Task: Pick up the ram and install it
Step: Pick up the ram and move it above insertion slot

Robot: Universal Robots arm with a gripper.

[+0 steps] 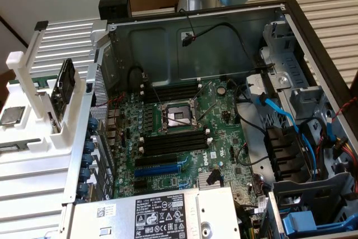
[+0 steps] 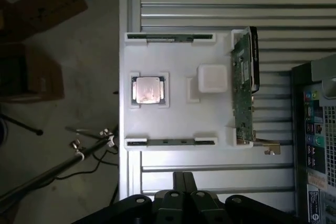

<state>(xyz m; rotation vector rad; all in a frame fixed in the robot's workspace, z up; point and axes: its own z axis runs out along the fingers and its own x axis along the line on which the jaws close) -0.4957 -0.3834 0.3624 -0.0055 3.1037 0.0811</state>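
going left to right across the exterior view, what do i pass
processor chip → upright circuit card → processor socket → blue cable → red wire

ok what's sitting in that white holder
In the white holder: a chip in a square recess, two thin sticks on edge, an upright green card. The sticks' faces, sunk in the slots, and whatever lies under the card are hidden.
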